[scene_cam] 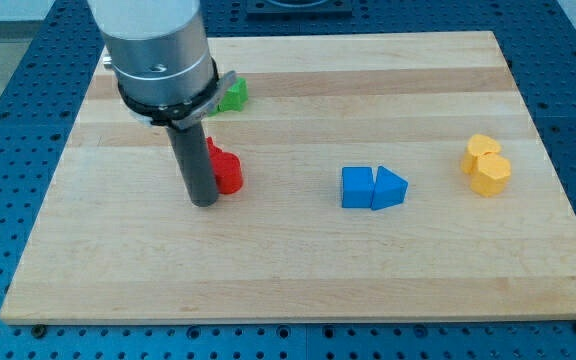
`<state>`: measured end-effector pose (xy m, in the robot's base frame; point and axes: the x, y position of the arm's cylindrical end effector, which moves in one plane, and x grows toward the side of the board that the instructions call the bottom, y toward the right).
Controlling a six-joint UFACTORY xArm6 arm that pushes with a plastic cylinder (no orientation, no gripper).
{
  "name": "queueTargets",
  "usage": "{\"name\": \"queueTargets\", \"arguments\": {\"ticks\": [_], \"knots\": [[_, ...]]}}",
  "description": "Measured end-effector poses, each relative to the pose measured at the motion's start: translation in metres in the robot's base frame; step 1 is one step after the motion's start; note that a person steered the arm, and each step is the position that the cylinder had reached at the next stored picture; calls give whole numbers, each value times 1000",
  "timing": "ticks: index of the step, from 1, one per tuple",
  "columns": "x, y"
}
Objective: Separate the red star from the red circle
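Two red blocks sit together left of the board's middle. The red circle (229, 172) shows at the lower right of the pair. The red star (213, 151) is just above it, touching it and mostly hidden behind the rod. My tip (204, 201) rests on the board right against the left side of the red pair, slightly below it.
A green block (233, 96) lies near the view's top, partly hidden by the arm's body. A blue cube (357, 187) and a blue triangular block (390, 188) touch at the middle. Two yellow blocks (486, 166) sit together at the right. The wooden board (298, 270) ends at blue perforated table.
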<state>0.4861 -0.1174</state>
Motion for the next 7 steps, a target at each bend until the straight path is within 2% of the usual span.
{"name": "queueTargets", "arguments": {"ticks": [4, 7], "knots": [[-4, -17], [-39, -19]]}}
